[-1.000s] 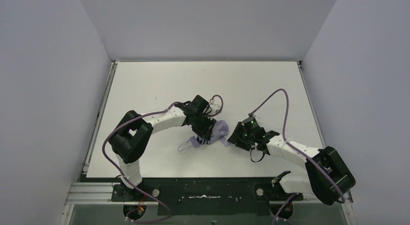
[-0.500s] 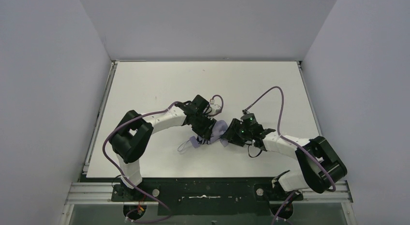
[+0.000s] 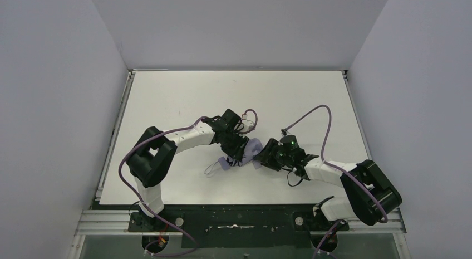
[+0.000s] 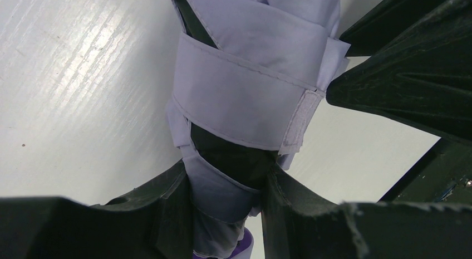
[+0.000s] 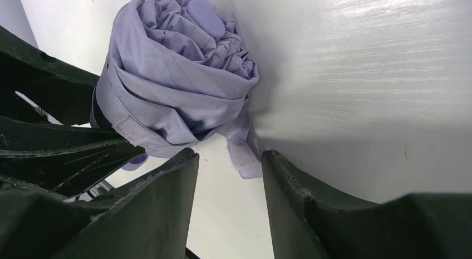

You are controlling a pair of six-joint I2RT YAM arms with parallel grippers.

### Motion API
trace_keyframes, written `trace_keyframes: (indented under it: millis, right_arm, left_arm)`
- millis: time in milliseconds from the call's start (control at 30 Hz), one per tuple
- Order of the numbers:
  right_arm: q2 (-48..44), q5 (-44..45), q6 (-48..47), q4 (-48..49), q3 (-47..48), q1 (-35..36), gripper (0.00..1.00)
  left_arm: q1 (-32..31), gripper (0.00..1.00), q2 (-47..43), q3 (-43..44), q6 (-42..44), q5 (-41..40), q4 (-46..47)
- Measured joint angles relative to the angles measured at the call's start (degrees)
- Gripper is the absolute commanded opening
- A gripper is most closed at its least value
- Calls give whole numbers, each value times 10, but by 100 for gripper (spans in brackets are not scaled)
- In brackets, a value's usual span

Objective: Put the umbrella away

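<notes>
Left gripper (image 4: 225,187), jaws narrow, clamps the handle end of the umbrella (image 4: 250,75). Right gripper (image 5: 229,175), jaws apart and holding nothing, sits just beside the umbrella's tip end, with a loose strap tab (image 5: 245,156) in front of it. The canopy looks folded and rolled, with the strap (image 4: 239,106) wrapped round it; fastening it seems left to do. The left fingers crowd the strap. Under the umbrella is a white table (image 3: 167,97); beyond it, purple cables (image 3: 311,111).
</notes>
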Motion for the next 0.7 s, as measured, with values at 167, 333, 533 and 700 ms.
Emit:
trace_keyframes:
  millis: [167,333,533,700]
  right_arm:
    - [5,-14,-29,13,0,0,47]
    - [22,-31,-41,43,-1,0,46]
    - [50,-55,-31,112,-12,0,44]
    - [50,-50,-12,126,-24,1,37]
  left_arm:
    - [0,0,2,4,0,0,-4]
    - [0,0,3,5,1,0,-6]
    - [0,0,4,6,1,0,-8]
    - [0,0,4,6,1,0,-8]
